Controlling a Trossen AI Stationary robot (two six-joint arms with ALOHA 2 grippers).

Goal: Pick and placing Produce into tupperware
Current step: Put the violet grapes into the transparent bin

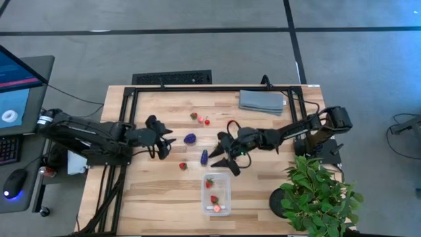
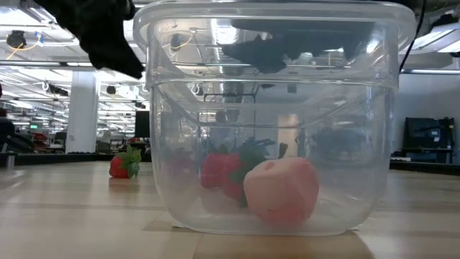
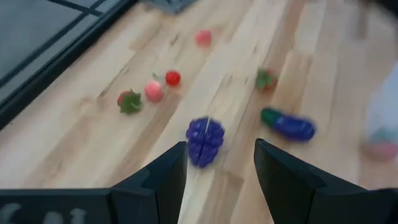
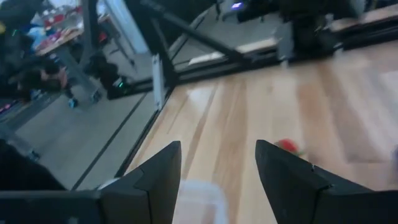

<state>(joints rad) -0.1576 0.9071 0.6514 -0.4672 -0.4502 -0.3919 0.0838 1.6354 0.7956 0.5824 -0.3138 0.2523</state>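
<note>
While both claws gape empty, left gripper (image 1: 162, 143), right gripper (image 1: 223, 160), tupperware (image 1: 216, 195) holding three fruit pieces (image 1: 210, 182).

This is a big robot lab. 2 dark arms work at a wooden table (image 1: 164, 191) on a grey floor. A computer screen (image 1: 16, 82) and mouse (image 1: 14, 182) sit beside it. Behind are long ceiling lights (image 2: 43, 68) and desks.

Tupperware (image 4: 198, 200) cut off by the right wrist view's edge
</note>
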